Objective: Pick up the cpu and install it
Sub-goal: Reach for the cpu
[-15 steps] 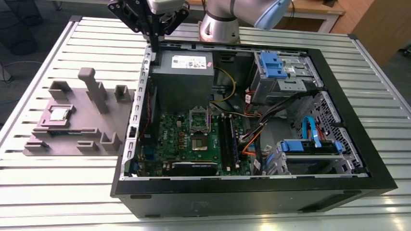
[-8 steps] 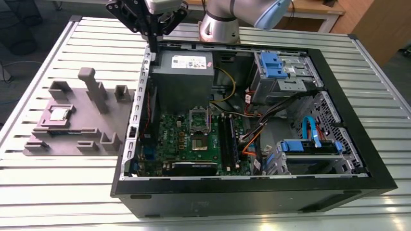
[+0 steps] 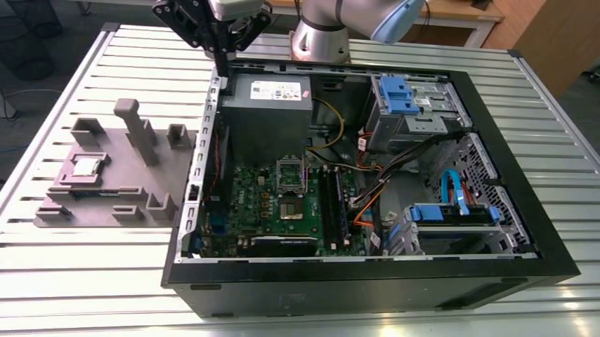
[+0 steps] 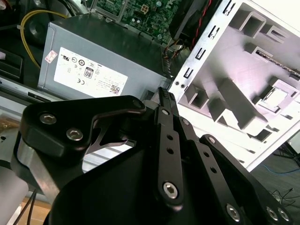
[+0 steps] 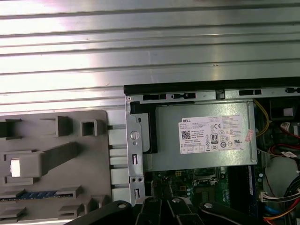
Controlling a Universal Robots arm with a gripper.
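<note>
The cpu point(image 3: 86, 166) is a small silver square lying in a recess of the mauve-grey tray point(image 3: 122, 203), on the exterior view's left beside the open computer case point(image 3: 375, 270). It also shows in both wrist views, cpu point(image 4: 280, 97) and cpu point(image 5: 15, 167), still in the tray. My gripper point(image 3: 222, 63) hangs above the case's back corner, over the grey power supply point(image 3: 267, 105), well away from the cpu. Its fingers point(image 4: 164, 101) are shut with nothing between them. The metal-framed socket point(image 3: 291, 189) sits on the green motherboard.
The case stands on a slatted metal table point(image 3: 84, 281). Inside are the power supply point(image 5: 206, 140), blue drive brackets point(image 3: 398, 95), and orange and yellow cables point(image 3: 370, 196). Upright blocks point(image 3: 136, 130) rise from the tray near the cpu.
</note>
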